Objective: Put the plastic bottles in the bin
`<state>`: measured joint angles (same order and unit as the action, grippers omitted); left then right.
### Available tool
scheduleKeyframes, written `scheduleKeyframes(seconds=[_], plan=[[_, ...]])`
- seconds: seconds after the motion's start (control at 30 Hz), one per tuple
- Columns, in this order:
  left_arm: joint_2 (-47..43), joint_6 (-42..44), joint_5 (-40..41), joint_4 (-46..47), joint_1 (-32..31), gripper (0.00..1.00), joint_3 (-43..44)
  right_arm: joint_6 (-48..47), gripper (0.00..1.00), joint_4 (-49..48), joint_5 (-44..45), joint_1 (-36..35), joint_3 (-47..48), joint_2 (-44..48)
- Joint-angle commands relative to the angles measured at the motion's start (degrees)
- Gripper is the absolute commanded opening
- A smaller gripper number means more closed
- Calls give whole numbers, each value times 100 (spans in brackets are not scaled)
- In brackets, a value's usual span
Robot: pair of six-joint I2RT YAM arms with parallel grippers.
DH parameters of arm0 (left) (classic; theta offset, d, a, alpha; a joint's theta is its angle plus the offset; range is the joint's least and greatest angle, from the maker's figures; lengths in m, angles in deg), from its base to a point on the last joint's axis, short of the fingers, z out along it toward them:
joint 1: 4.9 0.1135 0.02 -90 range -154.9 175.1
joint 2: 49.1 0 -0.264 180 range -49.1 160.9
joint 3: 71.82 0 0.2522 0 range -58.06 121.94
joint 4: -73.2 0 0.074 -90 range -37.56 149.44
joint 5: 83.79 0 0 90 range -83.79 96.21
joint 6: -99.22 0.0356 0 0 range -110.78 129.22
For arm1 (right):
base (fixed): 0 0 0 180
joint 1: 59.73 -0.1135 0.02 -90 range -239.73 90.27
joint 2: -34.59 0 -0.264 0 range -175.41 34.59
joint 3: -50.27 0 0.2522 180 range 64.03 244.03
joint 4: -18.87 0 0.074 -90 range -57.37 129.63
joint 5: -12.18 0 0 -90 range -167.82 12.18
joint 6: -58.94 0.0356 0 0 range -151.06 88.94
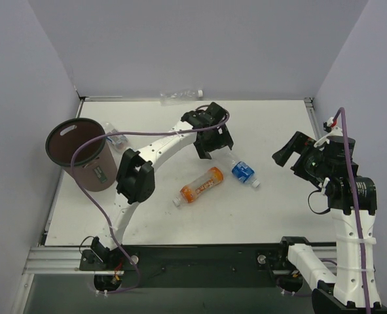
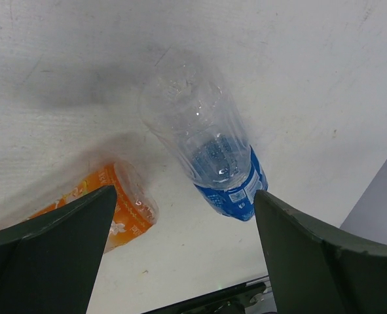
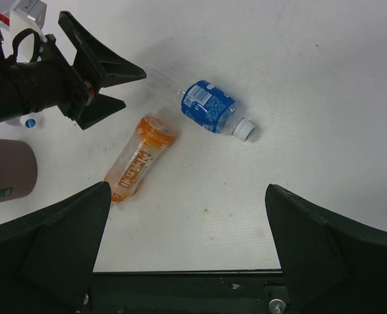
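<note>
1. White table.
2. Brown bin stands upright near the table's left edge.
3. Clear bottle lies just right of the bin.
4. Orange bottle lies on its side, well right of the bin.
5. Blue-label bottle lies farther right still.
6. Second clear bottle lies beyond the bin, by the far wall.

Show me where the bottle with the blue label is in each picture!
Top external: the blue-label bottle lies a little right of centre, with its cap toward the lower right.
Left wrist: it fills the middle, with its clear end at the top and its blue label at the lower right.
Right wrist: it is in the upper middle, with its cap pointing right.
Shared landmark: the orange bottle lies to its lower left in every view.
</note>
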<state>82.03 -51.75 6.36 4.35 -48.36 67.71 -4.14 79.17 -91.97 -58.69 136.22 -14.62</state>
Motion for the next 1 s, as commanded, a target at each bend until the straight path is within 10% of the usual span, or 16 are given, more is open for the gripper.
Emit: scheduleKeyframes(seconds=[0.0, 0.47, 0.83, 0.97], plan=[[220, -969, 126, 130, -22, 97, 228, 7, 99, -93, -140, -25, 120, -1], [949, -1532, 214, 1140, 48, 97, 289, 86, 99, -49, -299, -34, 164, -27], [319, -821, 1048, 1062, 215, 48, 61, 86, 98, -49, -272, -69, 156, 25], [-332, 3, 1802, 1184, 259, 45, 26, 77, 98, -49, -246, -209, 164, 34]])
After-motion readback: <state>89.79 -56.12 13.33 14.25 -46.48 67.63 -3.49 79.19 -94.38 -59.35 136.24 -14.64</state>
